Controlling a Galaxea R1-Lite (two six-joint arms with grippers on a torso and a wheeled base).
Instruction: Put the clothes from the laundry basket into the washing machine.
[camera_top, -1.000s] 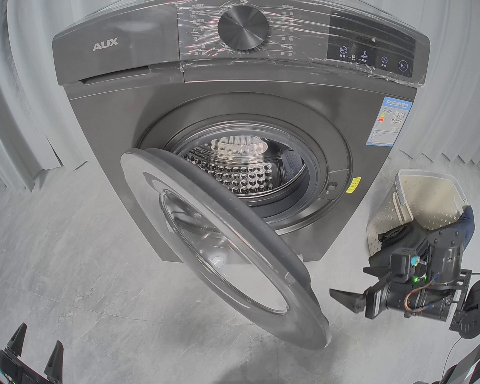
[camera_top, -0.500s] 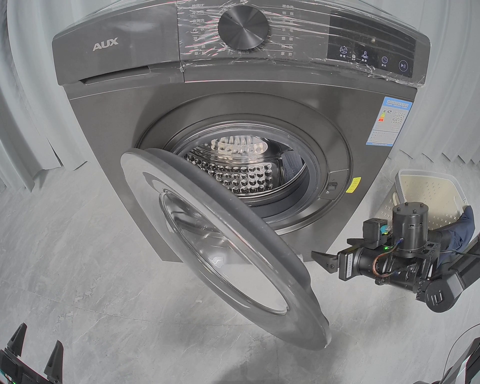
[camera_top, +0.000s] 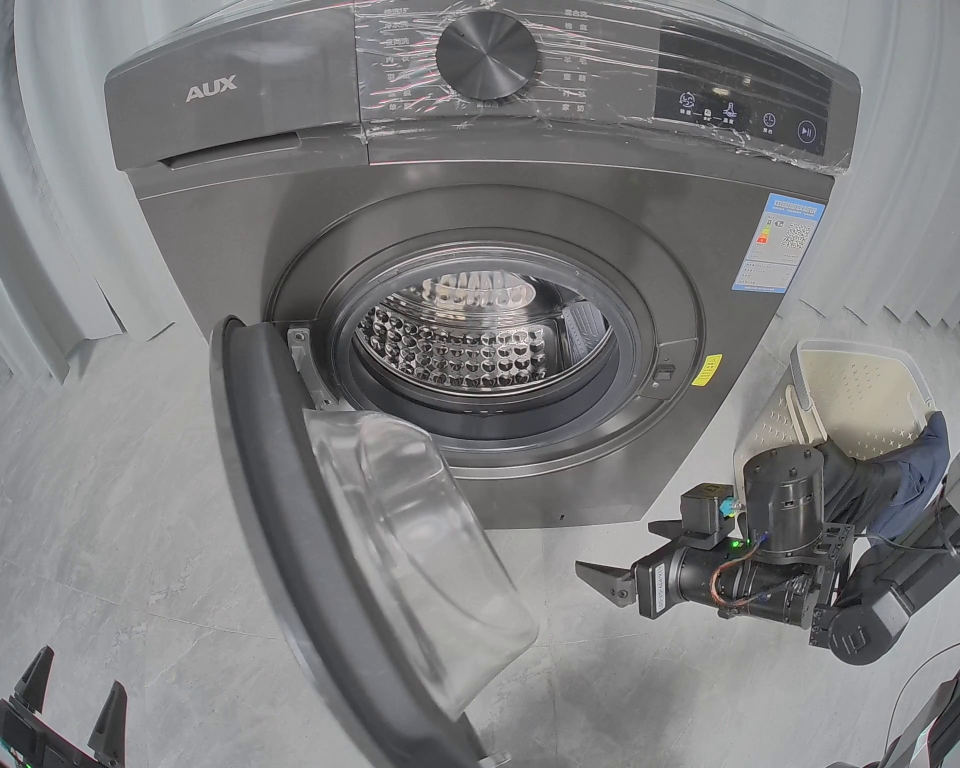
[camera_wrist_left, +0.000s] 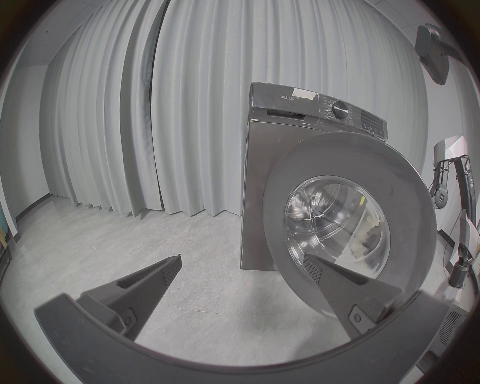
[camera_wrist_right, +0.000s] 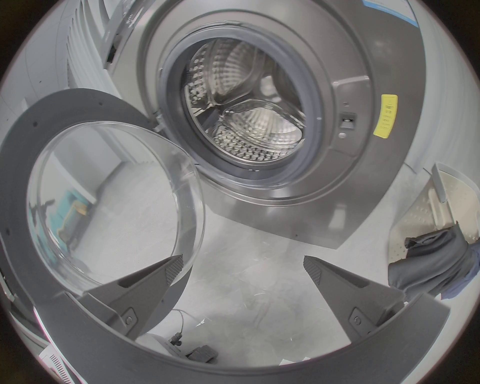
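right hand: dark grey, wedge-shaped fingers with ribbed tips and a screw at each base. the black cylindrical wrist carries a coppery looped cable and a green light. left hand looks alike.

Backdrop: pale pleated curtains, hanging full length down to the floor. Floor finish: grey marbled tiles with thin joints. On the tiles: small dark device, thin cable beside it.
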